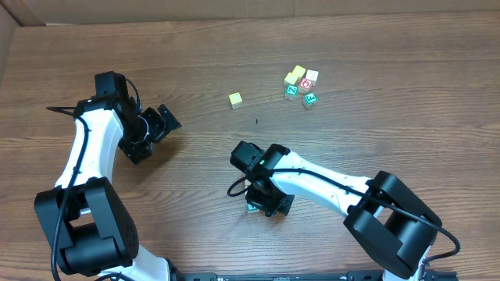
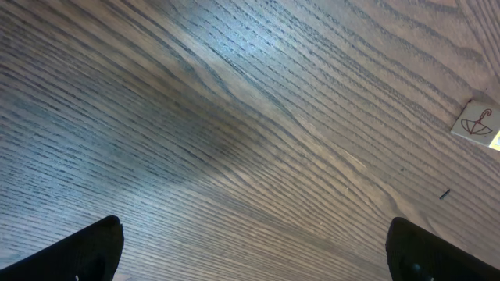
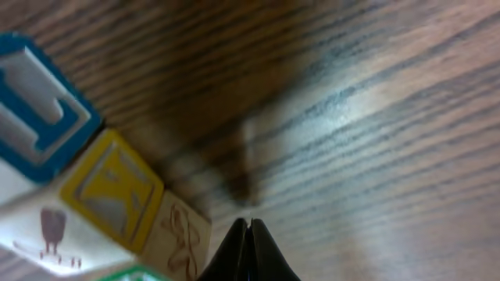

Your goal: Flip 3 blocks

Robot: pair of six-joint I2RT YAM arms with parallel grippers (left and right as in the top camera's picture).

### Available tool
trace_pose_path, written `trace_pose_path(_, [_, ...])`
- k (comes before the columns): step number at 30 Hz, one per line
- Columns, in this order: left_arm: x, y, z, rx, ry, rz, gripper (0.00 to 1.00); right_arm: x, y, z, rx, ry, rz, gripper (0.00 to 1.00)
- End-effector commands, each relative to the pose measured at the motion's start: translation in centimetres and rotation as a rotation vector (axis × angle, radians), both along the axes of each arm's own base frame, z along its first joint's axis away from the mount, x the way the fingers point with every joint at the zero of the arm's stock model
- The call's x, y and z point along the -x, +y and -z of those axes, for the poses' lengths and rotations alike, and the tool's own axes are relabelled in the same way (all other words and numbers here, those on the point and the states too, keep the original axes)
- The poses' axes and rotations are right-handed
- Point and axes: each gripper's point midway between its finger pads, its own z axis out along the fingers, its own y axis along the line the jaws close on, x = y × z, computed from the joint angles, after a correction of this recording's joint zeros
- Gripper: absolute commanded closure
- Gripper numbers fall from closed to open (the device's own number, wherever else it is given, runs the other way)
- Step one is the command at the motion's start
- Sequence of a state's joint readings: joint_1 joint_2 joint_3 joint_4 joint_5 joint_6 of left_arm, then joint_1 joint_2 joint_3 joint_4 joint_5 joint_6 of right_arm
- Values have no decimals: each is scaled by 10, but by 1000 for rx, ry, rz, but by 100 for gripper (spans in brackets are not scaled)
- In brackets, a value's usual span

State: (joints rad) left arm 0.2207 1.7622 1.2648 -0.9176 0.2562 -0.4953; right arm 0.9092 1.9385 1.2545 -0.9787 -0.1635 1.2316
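Quick rundown: the left arm (image 1: pixel 84 148), white with black joints, sits over the left side of the brown wood-grain bench (image 1: pixel 375 133). The left jaws are spread as wide as they go and hold nothing. In the left wrist view you only catch the two black fingertips (image 2: pixel 94 250) at the bottom corners, with bare bench between them. A small wooden cube with a red umbrella drawing (image 2: pixel 475 123) peeks in at the right edge of that view, well apart from the fingers.

The right arm (image 1: pixel 320 183) reaches in toward the middle near edge of the bench. The right jaws are pinched fully together with nothing between them, tips pointing down at the wood.

The little wooden alphabet blocks (image 3: pixel 117 191) are huddled together just left of those closed tips. There's a blue-framed white letter face, a yellow-framed face with a brown squiggle on the side next to it, a white face with a reddish mark, and a sliver of green at the bottom edge. I can't tell whether the tips actually touch the nearest block. From overhead the wrist hides most of the huddle, and only a teal-green corner shows.

Farther back there's a lone plain yellow cube (image 1: pixel 235 100) and a bunch of mixed cubes (image 1: pixel 301 84) a little right of the middle.
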Motion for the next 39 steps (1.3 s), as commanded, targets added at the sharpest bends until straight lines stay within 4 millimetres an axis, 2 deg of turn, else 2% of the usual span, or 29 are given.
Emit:
trace_pose_path(1, [-3, 3, -2, -11, -6, -2, 0, -11, 2, -7, -18, -57, 46, 96])
trace_pose_path(9, [-3, 3, -2, -11, -6, -2, 0, -12, -3, -6, 7, -68, 43, 96])
trace_pose_path(39, [-3, 3, -2, -11, -6, -2, 0, -1, 12, -10, -72, 6, 49, 96])
